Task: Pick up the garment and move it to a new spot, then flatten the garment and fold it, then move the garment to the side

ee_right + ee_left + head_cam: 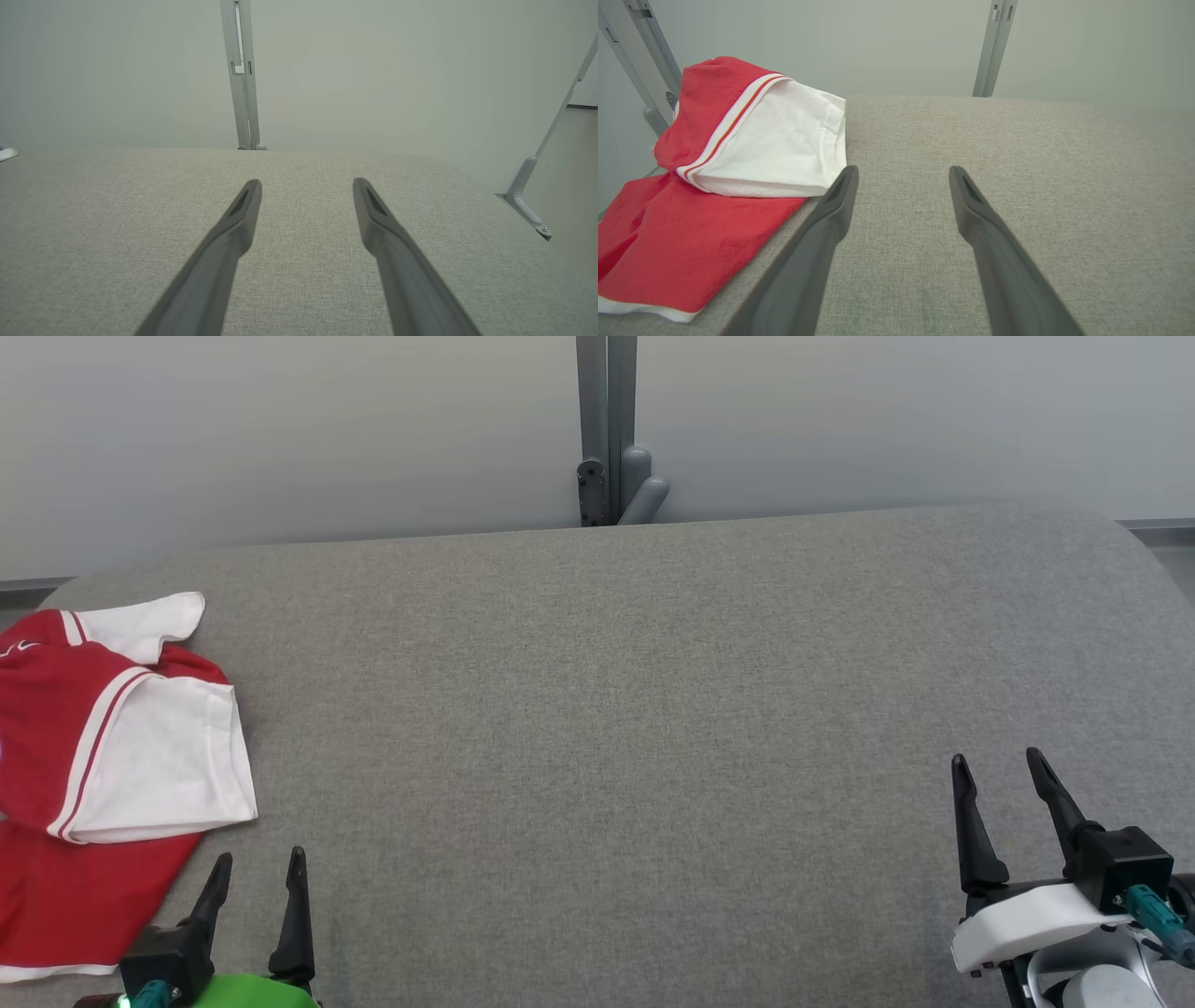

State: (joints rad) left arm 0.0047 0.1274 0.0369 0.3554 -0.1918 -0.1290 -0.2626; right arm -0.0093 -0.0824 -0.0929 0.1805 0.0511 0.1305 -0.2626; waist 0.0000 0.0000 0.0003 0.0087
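Observation:
The garment (103, 765) is a red shirt with white sleeves and red-and-white trim, lying loosely bunched at the far left of the grey fabric table (635, 709), partly cut off by the view's left edge. My left gripper (261, 868) stands open at the lower left, just right of the garment's near edge and not touching it. In the left wrist view the garment (714, 186) lies to the left of the open left gripper (903, 172). My right gripper (999, 770) is open at the lower right over bare fabric, as the right gripper (307, 184) shows in its own view.
A grey metal post (607, 429) stands behind the table's far edge against a pale wall. The table's right corner is rounded, and a bracket foot (530, 210) stands beyond it on the right.

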